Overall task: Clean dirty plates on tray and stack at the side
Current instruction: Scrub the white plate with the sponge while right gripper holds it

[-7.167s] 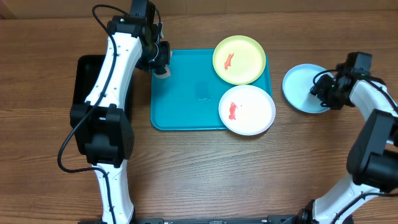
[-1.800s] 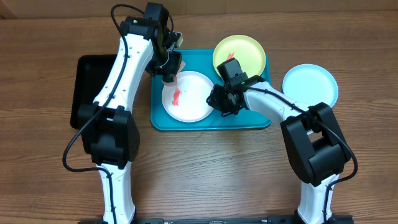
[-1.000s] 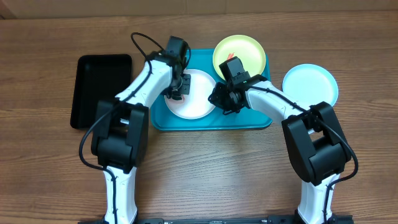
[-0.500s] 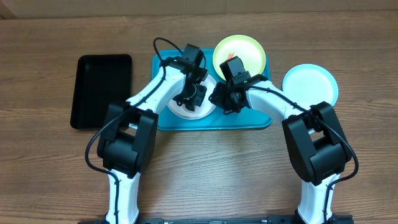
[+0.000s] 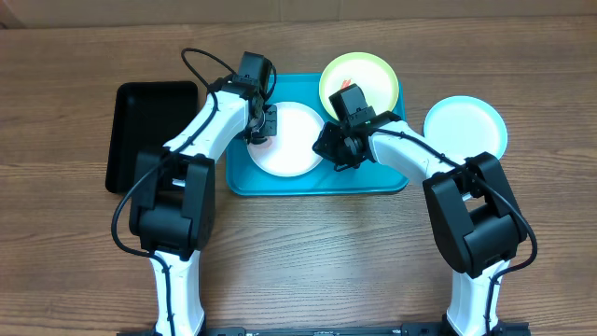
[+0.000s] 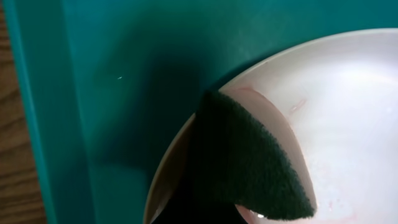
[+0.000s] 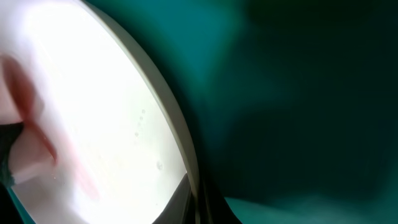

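The white plate (image 5: 291,145) lies flat in the left half of the turquoise tray (image 5: 280,185). The left gripper (image 5: 262,133) is closed on a dark green scouring pad (image 6: 249,162), which is pressed onto the plate's left rim, where faint pinkish streaks show. The right gripper (image 5: 333,149) is pinched tight on the plate's right edge. The yellow-green plate (image 5: 373,75) sits at the tray's far right corner with a red smear (image 5: 346,87). The light blue plate (image 5: 466,126) rests on the wooden table (image 5: 298,252) just beside the tray. A black tray (image 5: 149,131) lies to the left.
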Tool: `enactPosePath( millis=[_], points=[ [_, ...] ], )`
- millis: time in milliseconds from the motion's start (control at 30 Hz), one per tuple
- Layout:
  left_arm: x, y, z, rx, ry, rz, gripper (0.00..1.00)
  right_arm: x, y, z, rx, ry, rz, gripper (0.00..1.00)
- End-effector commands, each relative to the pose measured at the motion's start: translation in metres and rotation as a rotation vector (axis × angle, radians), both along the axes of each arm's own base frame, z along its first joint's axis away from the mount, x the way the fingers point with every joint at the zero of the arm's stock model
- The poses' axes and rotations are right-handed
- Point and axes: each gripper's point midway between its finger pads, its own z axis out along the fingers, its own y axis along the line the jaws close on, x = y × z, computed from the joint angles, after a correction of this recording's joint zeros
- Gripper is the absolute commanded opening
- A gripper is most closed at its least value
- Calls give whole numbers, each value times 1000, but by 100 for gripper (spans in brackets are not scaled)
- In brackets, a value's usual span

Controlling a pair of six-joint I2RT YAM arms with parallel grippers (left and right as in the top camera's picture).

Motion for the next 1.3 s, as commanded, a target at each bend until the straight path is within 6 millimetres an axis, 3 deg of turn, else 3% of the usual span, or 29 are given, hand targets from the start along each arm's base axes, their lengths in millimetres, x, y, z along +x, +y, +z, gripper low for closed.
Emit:
enactPosePath(
  millis=[0, 167, 300, 367, 467, 667, 733, 867, 967, 1067, 1167, 1267],
  points=[
    [-7, 19, -11, 116, 35, 48, 4, 3, -4, -5, -21, 5, -10, 4],
    [-47, -29, -16, -75, 198, -228, 4, 3, -4, -5, -21, 5, -10, 4],
    [-80, -77, -4, -335, 277, -455, 4, 3, -4, -5, -21, 6, -9, 4],
    [-84, -91, 3, -425, 279, -492, 4, 2, -3, -5, -18, 7, -8, 4],
    [-74, -98, 7, -471, 240, -468, 4, 2, -3, -5, -15, 9, -7, 4],
    [-24, -92, 5, -398, 74, -309, 4, 1, -3, -6, -17, 13, -7, 4],
    [-5, -77, 2, -302, 12, -223, 4, 1, -3, -6, -17, 13, -7, 4],
    [18, -22, -3, -15, -77, -20, 4, 0, -3, -6, -18, 15, -6, 4],
    [13, 8, -3, 137, -75, 59, 4, 0, -3, -6, -18, 15, -7, 4],
    [-4, 18, -7, 189, -7, 59, 4, 0, -3, -6, -18, 15, -7, 4],
    [-30, 11, -14, 150, 112, -4, 4, 0, -3, -6, -18, 15, -7, 4],
    [-57, -23, -17, -23, 234, -180, 4, 0, -3, -6, -18, 15, -7, 4]
  ],
)
